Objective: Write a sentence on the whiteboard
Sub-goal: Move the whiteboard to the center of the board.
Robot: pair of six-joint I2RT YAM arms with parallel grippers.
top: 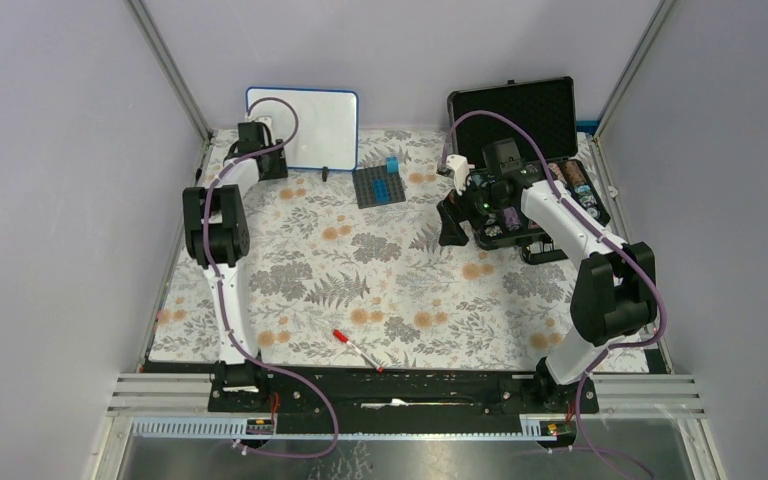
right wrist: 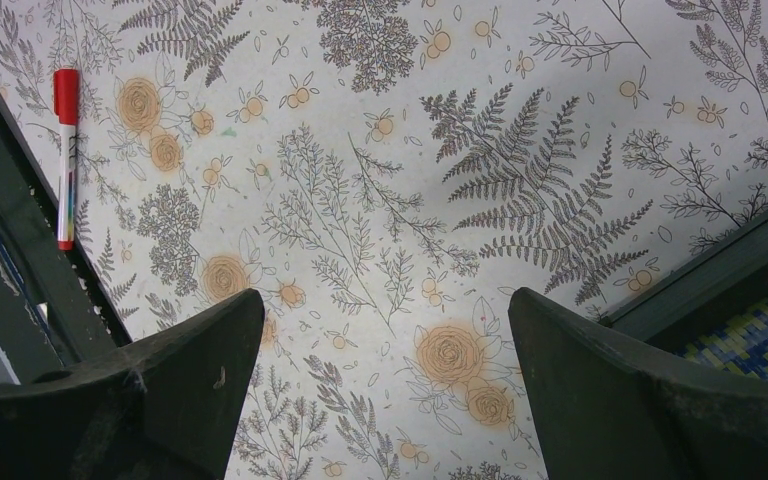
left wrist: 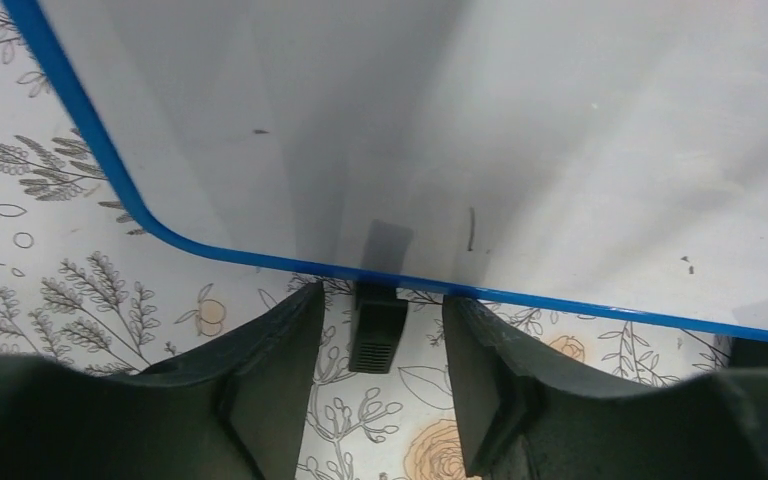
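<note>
The whiteboard [top: 312, 125] stands at the back left, white with a thin blue rim. In the left wrist view its blank face [left wrist: 520, 130] fills the top, with a few small dark specks. My left gripper [left wrist: 380, 335] is open just below the board's lower rim. Its fingers [left wrist: 270, 350] stand either side of the board's black foot [left wrist: 380, 325] without touching it. From above it [top: 260, 140] is at the board's lower left corner. My right gripper [right wrist: 385, 340] is open and empty above the floral cloth, in front of the case [top: 452, 222]. A red-capped marker [top: 355, 347] lies near the front edge; it also shows in the right wrist view [right wrist: 65, 155].
A black foam-lined case [top: 520, 105] stands open at the back right, with small items in its base. A grey baseplate [top: 372, 190] with a blue brick [top: 391, 165] lies between the board and the case. The board's other foot [top: 327, 172] rests on the cloth.
</note>
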